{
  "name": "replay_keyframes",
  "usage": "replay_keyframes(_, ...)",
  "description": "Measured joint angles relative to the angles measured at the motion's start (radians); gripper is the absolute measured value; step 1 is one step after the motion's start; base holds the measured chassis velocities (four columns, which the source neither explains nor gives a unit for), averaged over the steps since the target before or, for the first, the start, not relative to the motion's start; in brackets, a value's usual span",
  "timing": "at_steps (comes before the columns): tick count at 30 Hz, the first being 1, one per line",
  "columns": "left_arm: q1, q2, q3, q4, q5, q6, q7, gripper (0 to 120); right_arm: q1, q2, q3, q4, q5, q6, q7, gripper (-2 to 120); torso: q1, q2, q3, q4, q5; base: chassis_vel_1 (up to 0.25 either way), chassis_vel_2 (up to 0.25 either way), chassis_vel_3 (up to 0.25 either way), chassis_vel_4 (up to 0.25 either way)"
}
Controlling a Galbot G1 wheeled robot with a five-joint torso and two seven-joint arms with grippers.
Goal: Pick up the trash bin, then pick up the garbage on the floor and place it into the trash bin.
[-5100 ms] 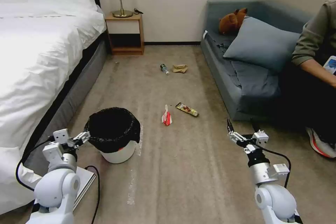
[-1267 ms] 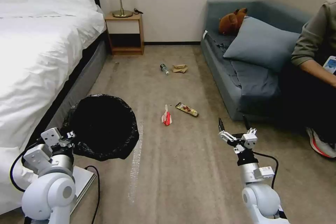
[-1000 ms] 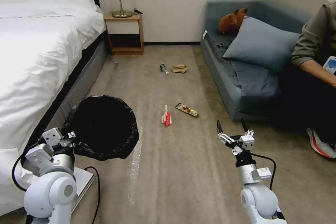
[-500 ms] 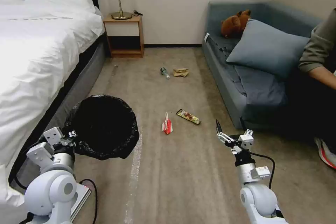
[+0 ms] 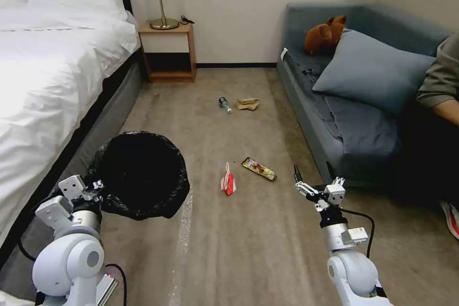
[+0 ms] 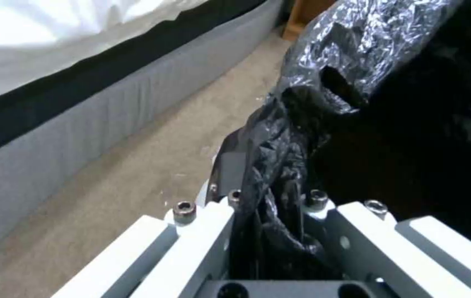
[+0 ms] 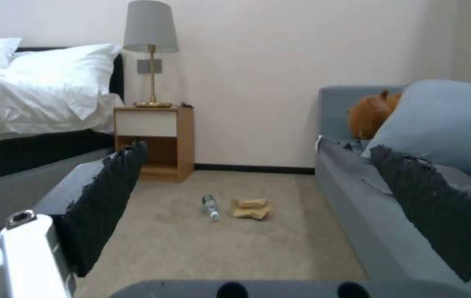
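Observation:
The trash bin [image 5: 138, 174], lined with a crinkled black bag, hangs off the floor with its mouth tipped toward me. My left gripper [image 5: 98, 185] is shut on its near rim; the left wrist view shows the left gripper [image 6: 268, 198] pinching the black bag [image 6: 351, 66]. On the carpet, the garbage is a red-and-white packet [image 5: 228, 182], a snack wrapper [image 5: 258, 169], a small bottle [image 5: 224, 104] and tan paper [image 5: 248, 103]. My right gripper [image 5: 313, 179] hovers open, to the right of the wrapper. Past the right gripper [image 7: 257, 149] lie the bottle [image 7: 210, 207] and the paper [image 7: 252, 208].
A white bed [image 5: 43, 71] runs along the left. A nightstand [image 5: 167, 50] with a lamp stands at the back wall. A blue sofa [image 5: 344, 119] with a pillow and a brown plush toy [image 5: 325, 34] lines the right; a seated person's arm [image 5: 440, 81] shows there.
The bin, on the floor five seconds ago, now hangs lifted and tilted in my left gripper. Over the last second the whole view has shifted with the camera; the arms hold their pose.

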Motion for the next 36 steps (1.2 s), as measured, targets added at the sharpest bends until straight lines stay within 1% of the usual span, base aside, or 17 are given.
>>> replay_keyframes(15, 0.004, -0.001, -0.007, 0.001, -0.003, -0.005, 0.004, 3, -0.005, -0.001, -0.006, 0.001, -0.015, 0.001, -0.011, 100, 0.000, 0.000, 0.000, -0.0001, 0.0000, -0.092, 0.085, 0.087, -0.092)
replay_keyframes(36, 0.012, -0.002, -0.001, 0.010, 0.003, -0.019, 0.015, 3, -0.018, 0.000, -0.041, -0.027, -0.063, 0.019, -0.021, 100, 0.000, 0.000, 0.000, 0.0000, -0.0001, -0.085, 0.080, 0.075, -0.079)
